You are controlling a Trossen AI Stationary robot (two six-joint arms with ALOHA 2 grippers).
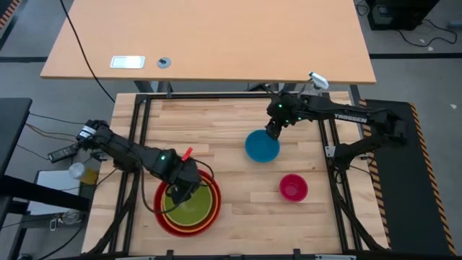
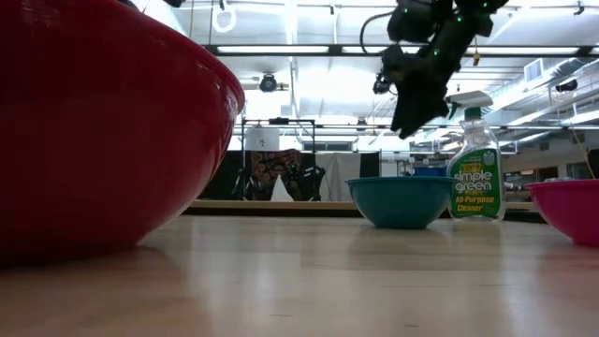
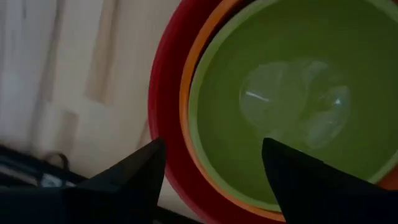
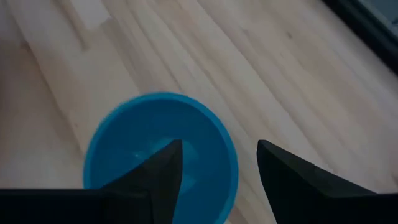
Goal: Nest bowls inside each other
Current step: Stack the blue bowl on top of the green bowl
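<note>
Near the table's front left, the lime green bowl [image 1: 189, 207] sits inside the orange bowl [image 3: 185, 99], which sits inside the red bowl [image 1: 164, 217]. My left gripper [image 3: 211, 165] hangs open above the far side of this stack, pointing down, touching nothing. The blue bowl [image 1: 261, 146] stands alone on the wood right of centre. My right gripper [image 4: 217, 158] is open and slants down over the blue bowl's far rim, clear of it [image 2: 409, 126]. The small pink bowl [image 1: 293, 188] rests on the table nearer the front right.
A clear spray bottle [image 2: 475, 173] stands at the table's far right, behind the blue bowl. Bare wood [image 1: 216, 130] lies between the stack and the blue bowl. Black frame rails [image 1: 137, 144] border the table on both sides.
</note>
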